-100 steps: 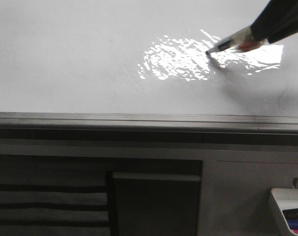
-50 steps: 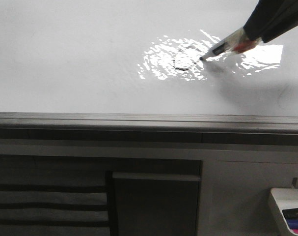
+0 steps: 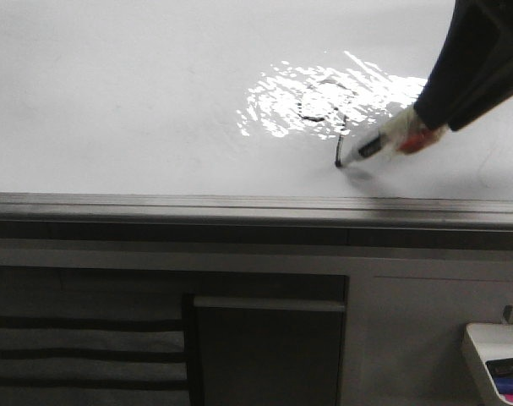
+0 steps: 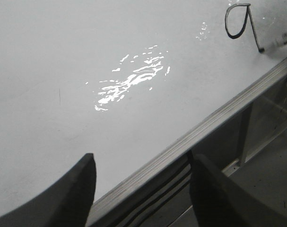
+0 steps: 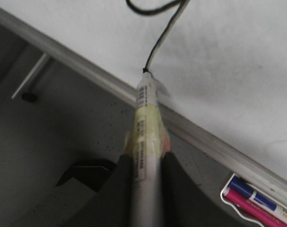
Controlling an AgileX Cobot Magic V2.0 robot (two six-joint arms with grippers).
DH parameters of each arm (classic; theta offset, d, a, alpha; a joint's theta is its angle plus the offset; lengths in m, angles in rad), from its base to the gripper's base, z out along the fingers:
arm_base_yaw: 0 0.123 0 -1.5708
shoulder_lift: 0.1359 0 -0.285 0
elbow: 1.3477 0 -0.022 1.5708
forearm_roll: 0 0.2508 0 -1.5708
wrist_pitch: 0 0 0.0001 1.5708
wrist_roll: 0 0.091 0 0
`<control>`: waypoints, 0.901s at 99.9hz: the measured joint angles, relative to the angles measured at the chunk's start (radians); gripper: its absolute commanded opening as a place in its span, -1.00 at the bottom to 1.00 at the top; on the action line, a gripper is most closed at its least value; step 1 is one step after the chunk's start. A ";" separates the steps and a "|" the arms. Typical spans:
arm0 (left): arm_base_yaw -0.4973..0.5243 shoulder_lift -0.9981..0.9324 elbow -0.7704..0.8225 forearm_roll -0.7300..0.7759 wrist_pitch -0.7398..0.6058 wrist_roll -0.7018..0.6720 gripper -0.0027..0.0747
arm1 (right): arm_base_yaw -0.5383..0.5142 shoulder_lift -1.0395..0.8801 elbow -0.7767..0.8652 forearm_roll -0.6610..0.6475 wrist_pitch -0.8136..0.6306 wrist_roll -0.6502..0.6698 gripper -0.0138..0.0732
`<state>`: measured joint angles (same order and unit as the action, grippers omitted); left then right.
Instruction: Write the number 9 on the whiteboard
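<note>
The whiteboard [image 3: 138, 101] lies flat, glossy white, with its grey metal edge strip [image 3: 239, 205] along the near side. A bright glare patch [image 3: 273, 106] sits on the board, and the number 9 [image 3: 324, 106] is drawn in thin black line inside that glare: a rounded loop with a long straight tail running from the loop toward the edge strip.

The right gripper [image 5: 144, 163] is pinched on a white marker [image 5: 145, 137], its two dark fingers pressed against the barrel from either side, with yellowish tape wrapped on the barrel just ahead of them. The marker's black tip touches the board at the very end of the 9's tail, near the edge strip. In the front view the marker [image 3: 366, 148] slants down from the dark arm to the tail's end.

The left gripper [image 4: 143, 194] hangs over the edge strip well apart from the 9, its two dark fingers [image 4: 63, 198] spread wide with nothing between them.

Beyond the board's near edge, a small white tray [image 3: 484, 347] holds markers, one blue and one pink [image 5: 256, 205].
</note>
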<state>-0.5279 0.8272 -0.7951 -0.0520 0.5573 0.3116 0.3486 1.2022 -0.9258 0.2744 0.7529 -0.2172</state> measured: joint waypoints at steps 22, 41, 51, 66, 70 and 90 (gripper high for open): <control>-0.059 0.025 -0.007 -0.002 0.000 0.000 0.12 | 0.007 0.002 -0.027 -0.001 0.032 -0.012 -0.79; -0.224 0.147 -0.071 -0.006 0.017 0.069 0.12 | 0.038 -0.049 -0.106 0.064 0.127 -0.176 -0.79; -0.313 0.220 -0.118 -0.012 0.021 0.131 0.12 | 0.068 -0.092 -0.137 0.079 0.191 -0.304 -0.79; -0.402 0.334 -0.204 -0.019 0.022 0.192 0.12 | 0.108 -0.154 -0.142 0.079 0.274 -0.443 -0.79; -0.413 0.359 -0.223 -0.021 0.022 0.199 0.12 | 0.115 -0.169 -0.142 0.079 0.281 -0.463 -0.79; -0.453 0.494 -0.312 -0.072 0.022 0.287 0.12 | 0.117 -0.203 -0.142 0.079 0.294 -0.493 -0.79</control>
<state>-0.9810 1.3209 -1.1076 -0.1240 0.5790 0.5991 0.4657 0.9991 -1.0683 0.3537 1.0474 -0.7104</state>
